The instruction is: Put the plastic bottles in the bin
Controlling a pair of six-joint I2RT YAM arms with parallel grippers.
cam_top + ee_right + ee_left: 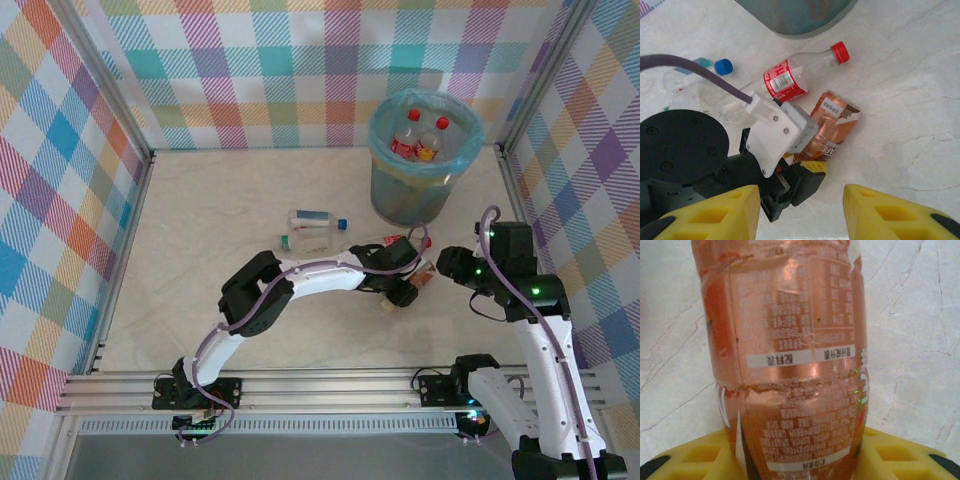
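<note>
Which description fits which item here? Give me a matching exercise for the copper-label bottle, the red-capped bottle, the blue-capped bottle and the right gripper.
Items:
1. copper-label bottle
2. red-capped bottle
3. blue-capped bottle
4. right gripper

Descriptions:
A. open, holding nothing
B. lying on the table near the base of the bin
C. between the fingers of the left gripper
D. lying farther left on the table, beside another clear bottle

Pairs: 1-C, 2-B, 3-D, 4-A
</note>
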